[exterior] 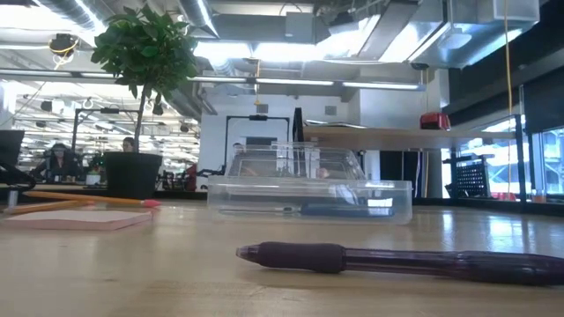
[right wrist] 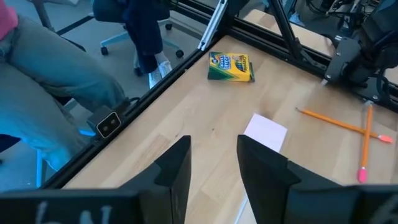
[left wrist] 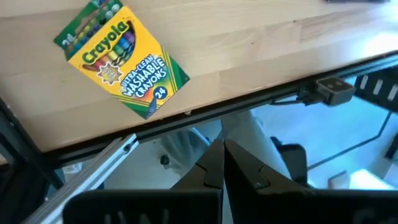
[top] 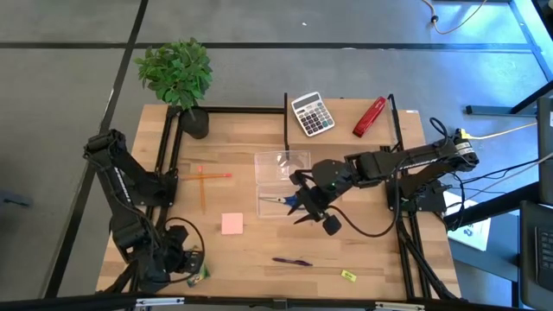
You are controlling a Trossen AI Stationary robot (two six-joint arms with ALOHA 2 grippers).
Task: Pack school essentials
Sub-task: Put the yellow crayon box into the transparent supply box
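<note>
The blue-handled scissors (top: 275,199) lie inside a clear plastic box (top: 281,186) (exterior: 308,198) at mid-table. My right gripper (top: 301,207) (right wrist: 214,165) hovers open over the box's near right end with nothing between its fingers. The pink note pad (top: 232,224) (right wrist: 265,132), the crossed orange pencils (top: 205,177) (right wrist: 339,121), the dark pen (top: 292,261) (exterior: 397,258) and the tiny yellow piece (top: 348,276) lie flat on the wood. The crayon box (top: 201,274) (left wrist: 121,59) lies at the near left edge. Beside it, my left gripper (top: 188,262) (left wrist: 224,165) is shut and empty.
A potted plant (top: 177,78) stands at the far left corner. The grey calculator (top: 312,114) and red stapler (top: 369,117) lie at the far edge. The box's clear lid (top: 282,160) lies just beyond the box. A seated person (right wrist: 56,68) is off the near edge.
</note>
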